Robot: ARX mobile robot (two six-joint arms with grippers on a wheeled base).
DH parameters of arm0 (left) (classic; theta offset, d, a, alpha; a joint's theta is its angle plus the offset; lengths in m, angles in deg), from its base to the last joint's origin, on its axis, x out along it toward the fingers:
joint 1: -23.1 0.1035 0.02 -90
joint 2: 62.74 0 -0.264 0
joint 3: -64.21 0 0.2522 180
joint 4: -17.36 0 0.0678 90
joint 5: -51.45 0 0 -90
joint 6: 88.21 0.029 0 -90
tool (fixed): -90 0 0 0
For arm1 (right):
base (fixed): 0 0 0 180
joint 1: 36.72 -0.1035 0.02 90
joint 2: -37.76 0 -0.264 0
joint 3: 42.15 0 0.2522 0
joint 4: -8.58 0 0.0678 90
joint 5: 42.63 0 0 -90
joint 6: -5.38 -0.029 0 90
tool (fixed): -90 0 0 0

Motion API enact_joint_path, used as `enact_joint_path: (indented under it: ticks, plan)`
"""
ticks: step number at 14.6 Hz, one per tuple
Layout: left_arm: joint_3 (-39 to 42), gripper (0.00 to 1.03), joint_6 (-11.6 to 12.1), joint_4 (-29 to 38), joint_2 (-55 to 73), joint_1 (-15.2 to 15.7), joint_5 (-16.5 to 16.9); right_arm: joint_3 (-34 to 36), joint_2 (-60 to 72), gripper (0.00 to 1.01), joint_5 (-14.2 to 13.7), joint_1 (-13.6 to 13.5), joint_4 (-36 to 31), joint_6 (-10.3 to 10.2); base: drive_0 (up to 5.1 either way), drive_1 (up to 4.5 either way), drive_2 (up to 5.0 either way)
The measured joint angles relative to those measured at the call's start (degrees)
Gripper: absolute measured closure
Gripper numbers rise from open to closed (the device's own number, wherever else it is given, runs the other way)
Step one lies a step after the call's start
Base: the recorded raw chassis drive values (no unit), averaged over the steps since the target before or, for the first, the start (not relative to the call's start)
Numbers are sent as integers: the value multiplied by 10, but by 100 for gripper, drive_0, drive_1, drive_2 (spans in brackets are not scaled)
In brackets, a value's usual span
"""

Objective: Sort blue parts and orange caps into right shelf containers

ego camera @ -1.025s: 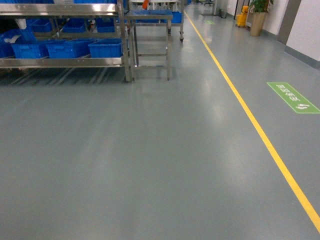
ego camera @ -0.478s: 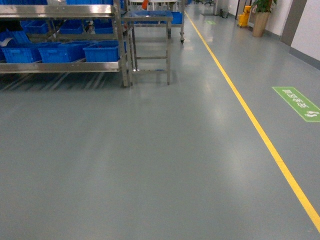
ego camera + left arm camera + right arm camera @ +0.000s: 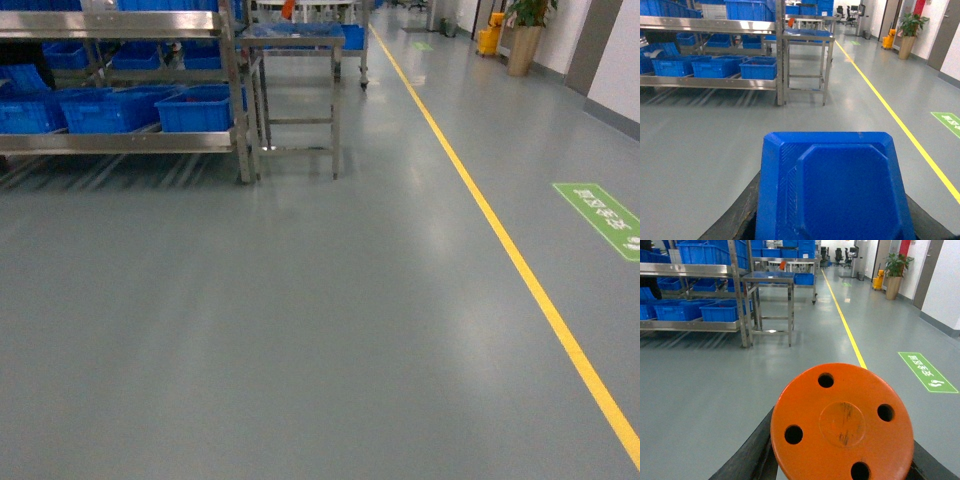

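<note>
Head view looks over a smooth grey floor [image 3: 300, 320] crossed by a yellow line [image 3: 500, 250], with a green floor sign [image 3: 605, 215] to its right. At upper left, a steel shelf [image 3: 120, 140] carrying blue bins [image 3: 195, 108] stands beside a steel table [image 3: 295, 40]. Left wrist view is filled by a blue part [image 3: 835, 185] and right wrist view by an orange cap [image 3: 842, 422]; each sits between dark fingers, with the jaws clenched on it.

Ahead and left of your left gripper [image 3: 832, 235], bins [image 3: 758, 68] sit on the shelf rack [image 3: 710, 82]; a small table [image 3: 807, 35] stands just right of it, the floor line [image 3: 890, 107] farther right.
</note>
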Motion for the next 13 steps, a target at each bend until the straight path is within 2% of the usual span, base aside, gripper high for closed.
enact_joint_path:
  ticks: [13]
  plan:
    - [0,59,0,0,0,0,0,0,0,56,0,0,-1,0,-8,396,-413]
